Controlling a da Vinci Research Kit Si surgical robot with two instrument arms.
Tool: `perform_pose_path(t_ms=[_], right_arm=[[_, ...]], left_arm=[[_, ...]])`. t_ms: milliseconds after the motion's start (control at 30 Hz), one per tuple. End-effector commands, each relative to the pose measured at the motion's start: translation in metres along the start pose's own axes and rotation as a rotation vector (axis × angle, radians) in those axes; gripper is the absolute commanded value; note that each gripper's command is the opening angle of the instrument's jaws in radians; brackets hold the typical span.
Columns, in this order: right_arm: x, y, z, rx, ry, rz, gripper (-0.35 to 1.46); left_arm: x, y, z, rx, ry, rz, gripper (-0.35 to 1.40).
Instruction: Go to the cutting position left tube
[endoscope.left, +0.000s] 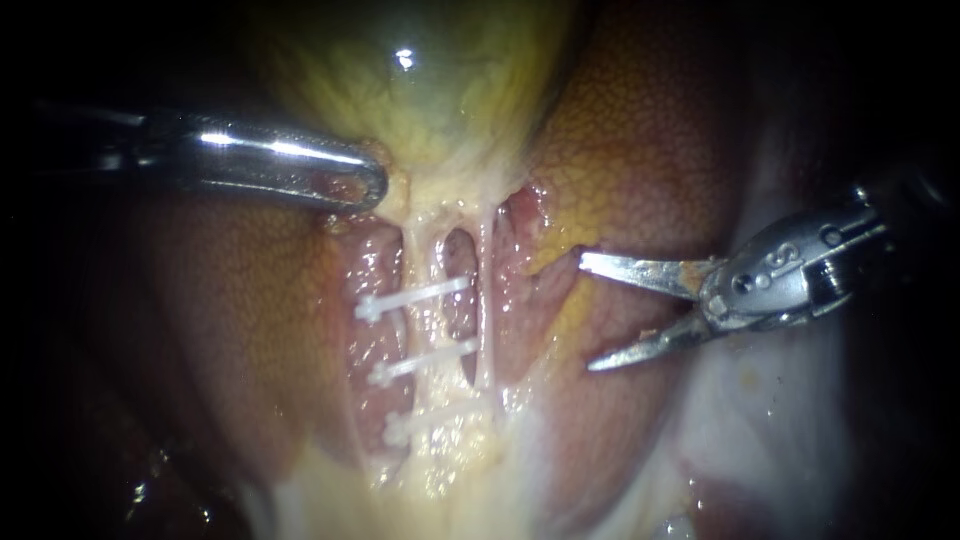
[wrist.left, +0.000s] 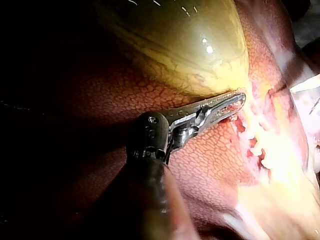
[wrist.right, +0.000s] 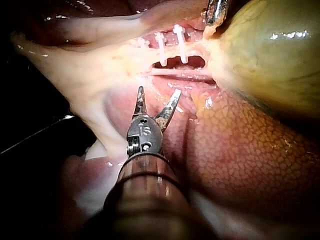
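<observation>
Left tube (endoscope.left: 414, 255) located just below the jaws of the left instrument (endoscope.left: 372, 190), running away from them and crossed by three white clips (endoscope.left: 420, 362). Right tube (endoscope.left: 487, 300), thinner, lies alongside it on the side toward the right instrument (endoscope.left: 590, 313), with a dark window between the two. Left instrument: jaws pressed together and pinching the lower end of the gallbladder (endoscope.left: 430, 90) where it narrows toward the tubes; the left wrist view confirms the jaws (wrist.left: 239, 101) closed on that edge, with liver (wrist.left: 210, 150) beneath them. Right instrument: two pointed blades spread wide, holding nothing, the tips directed at the tubes but well apart from the left tube, with the right tube and a reddish fold of liver (endoscope.left: 640, 150) between. In the right wrist view the spread blades (wrist.right: 159, 92) sit just short of the right tube (wrist.right: 170, 73); the clipped left tube (wrist.right: 170, 53) lies beyond it, ahead of the jaws.
</observation>
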Motion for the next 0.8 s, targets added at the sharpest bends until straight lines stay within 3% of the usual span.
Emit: perform_pose_path(t_ms=[33, 233, 467, 633, 800], right_arm=[[0.0000, 0.0000, 0.0000, -0.001, 0.000, 0.000, 1.43], [0.0000, 0.0000, 0.0000, 0.005, 0.003, 0.000, 1.44], [0.0000, 0.0000, 0.0000, 0.013, 0.007, 0.000, 1.44], [0.0002, 0.0000, 0.0003, 0.057, 0.029, 0.013, 1.41], [0.0007, 0.0003, 0.0012, 0.125, 0.111, 0.087, 1.39]], left_arm=[[0.0000, 0.0000, 0.0000, 0.000, 0.000, 0.000, -0.35], [-0.0012, -0.0006, -0.0021, 0.015, 0.008, -0.008, -0.35], [-0.0041, -0.0017, -0.0067, -0.019, -0.002, -0.027, -0.35], [-0.0039, -0.0017, -0.0067, -0.020, -0.006, -0.027, -0.35], [-0.0035, -0.0018, -0.0062, -0.024, -0.008, -0.025, -0.35]])
